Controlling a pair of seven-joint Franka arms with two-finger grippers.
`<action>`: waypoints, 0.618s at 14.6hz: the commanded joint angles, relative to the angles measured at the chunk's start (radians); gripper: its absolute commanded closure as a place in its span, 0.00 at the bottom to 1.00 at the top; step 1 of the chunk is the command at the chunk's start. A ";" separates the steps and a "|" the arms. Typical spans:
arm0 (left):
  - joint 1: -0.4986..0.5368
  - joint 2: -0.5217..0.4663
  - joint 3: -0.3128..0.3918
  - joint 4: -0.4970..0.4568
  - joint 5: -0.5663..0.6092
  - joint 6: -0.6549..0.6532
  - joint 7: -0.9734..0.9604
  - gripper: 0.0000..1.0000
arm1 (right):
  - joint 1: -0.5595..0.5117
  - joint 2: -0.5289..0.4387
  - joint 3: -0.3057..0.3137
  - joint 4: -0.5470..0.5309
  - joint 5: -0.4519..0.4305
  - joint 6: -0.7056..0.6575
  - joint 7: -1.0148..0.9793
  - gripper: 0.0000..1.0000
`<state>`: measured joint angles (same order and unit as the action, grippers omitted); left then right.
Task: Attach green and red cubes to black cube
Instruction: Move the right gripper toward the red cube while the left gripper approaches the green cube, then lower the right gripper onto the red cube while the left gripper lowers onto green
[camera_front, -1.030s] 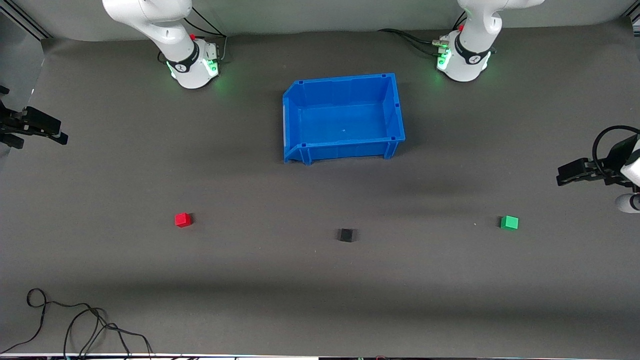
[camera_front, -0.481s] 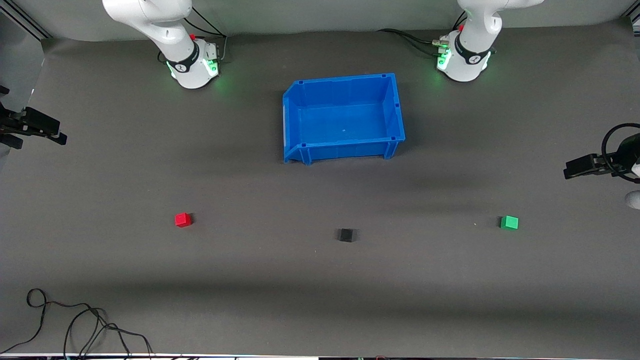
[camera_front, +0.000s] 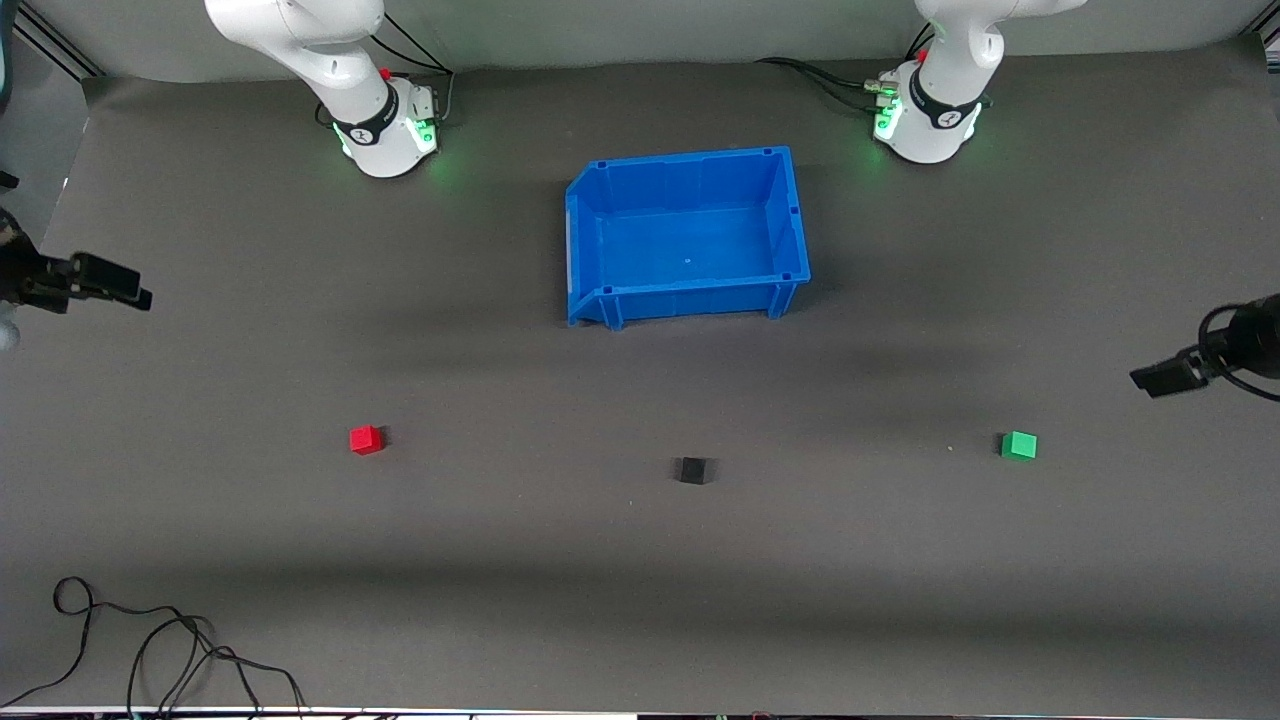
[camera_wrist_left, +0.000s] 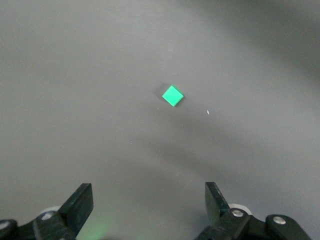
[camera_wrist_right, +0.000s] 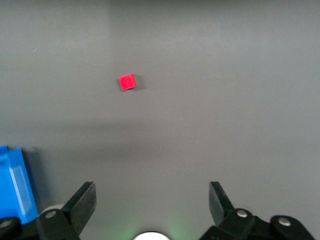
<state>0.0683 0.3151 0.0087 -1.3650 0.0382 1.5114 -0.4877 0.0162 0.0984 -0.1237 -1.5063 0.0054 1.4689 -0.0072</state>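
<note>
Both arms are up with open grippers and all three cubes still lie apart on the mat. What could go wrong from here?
1. The green cube and red cube are tiny against the wide-open left gripper and right gripper; a slightly off descent could nudge a cube instead of gripping it.
2. The black cube lies loose and unheld, so pressing a cube against it may just push it along the mat.
3. Both arms must meet at that one cube and could collide.
</note>
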 joint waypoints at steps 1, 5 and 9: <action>-0.002 0.048 -0.004 -0.005 0.029 0.029 -0.240 0.00 | -0.001 0.059 -0.054 0.015 0.117 -0.012 0.246 0.00; -0.001 0.050 -0.004 -0.136 0.028 0.159 -0.481 0.00 | -0.001 0.182 -0.099 0.014 0.264 0.031 0.594 0.00; -0.005 0.054 -0.006 -0.258 0.028 0.329 -0.716 0.00 | 0.005 0.300 -0.100 0.008 0.323 0.125 0.714 0.00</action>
<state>0.0679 0.3958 0.0035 -1.5534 0.0587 1.7740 -1.0906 0.0117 0.3445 -0.2143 -1.5105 0.2948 1.5587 0.6494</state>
